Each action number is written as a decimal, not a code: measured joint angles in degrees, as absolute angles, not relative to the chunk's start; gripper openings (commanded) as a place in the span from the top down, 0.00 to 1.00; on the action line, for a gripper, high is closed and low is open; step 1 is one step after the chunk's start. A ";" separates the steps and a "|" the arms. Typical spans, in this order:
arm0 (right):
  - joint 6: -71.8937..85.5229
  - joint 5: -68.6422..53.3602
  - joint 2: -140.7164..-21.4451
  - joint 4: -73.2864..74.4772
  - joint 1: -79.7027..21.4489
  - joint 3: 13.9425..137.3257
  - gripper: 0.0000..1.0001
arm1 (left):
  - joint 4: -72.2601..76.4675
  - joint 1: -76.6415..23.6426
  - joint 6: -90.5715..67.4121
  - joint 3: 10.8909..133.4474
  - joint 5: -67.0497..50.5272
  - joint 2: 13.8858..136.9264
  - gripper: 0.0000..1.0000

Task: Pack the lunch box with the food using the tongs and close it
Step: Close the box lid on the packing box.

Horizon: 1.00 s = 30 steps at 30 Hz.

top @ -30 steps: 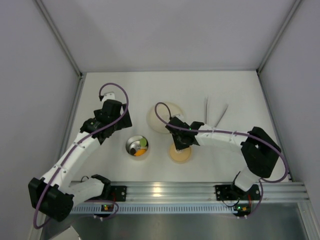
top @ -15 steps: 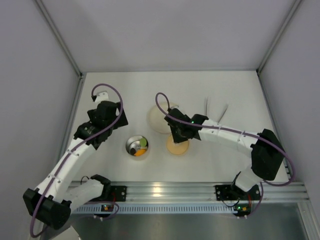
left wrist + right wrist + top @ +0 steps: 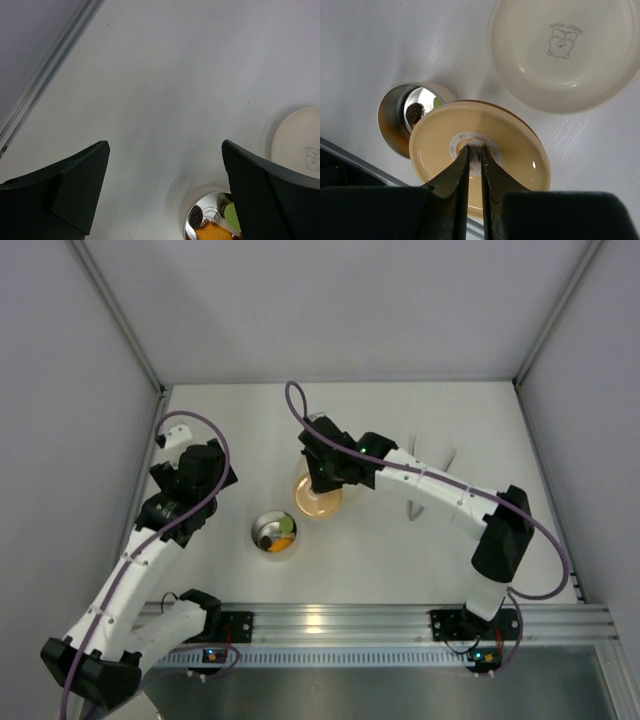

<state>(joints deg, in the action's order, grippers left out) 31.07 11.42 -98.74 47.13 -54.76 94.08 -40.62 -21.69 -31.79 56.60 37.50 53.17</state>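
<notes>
The lunch box [image 3: 274, 533] stands open, a small steel round with pale wall. Inside it lies the food: an orange piece [image 3: 212, 233], a green one [image 3: 231, 217] and a dark brown one [image 3: 196, 216]. My right gripper [image 3: 475, 150] is shut on the centre knob of the tan disc lid [image 3: 480, 155], held in the air right of the lunch box [image 3: 402, 117] and partly over the plate. From above the lid [image 3: 318, 495] shows below my right gripper [image 3: 322, 485]. The tongs [image 3: 447, 460] lie at the right, partly under my right arm. My left gripper [image 3: 165, 190] is open and holds nothing, left of and behind the box.
A cream plate [image 3: 567, 52] with a small bear print lies behind the lunch box, with nothing on it. White walls close the table on the left, back and right. An aluminium rail [image 3: 330, 620] runs along the near edge.
My right gripper has carried the lid back and to the left, from the near middle to over the plate's edge. My left arm has drawn back to the left.
</notes>
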 measured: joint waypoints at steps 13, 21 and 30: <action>32.16 5.72 -117.82 48.10 -58.96 107.79 1.00 | -40.75 -21.08 -32.27 56.58 40.36 50.26 0.01; 33.32 4.10 -121.78 48.07 -61.69 111.55 1.00 | -40.77 -21.08 -32.29 56.58 40.38 49.69 0.01; 33.76 3.36 -124.29 48.05 -62.63 114.52 1.00 | -40.75 -21.08 -32.34 56.58 40.36 49.34 0.01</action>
<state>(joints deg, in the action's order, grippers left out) 33.76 3.36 -124.29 48.05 -62.63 114.52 -40.75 -21.08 -32.34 56.58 40.36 49.34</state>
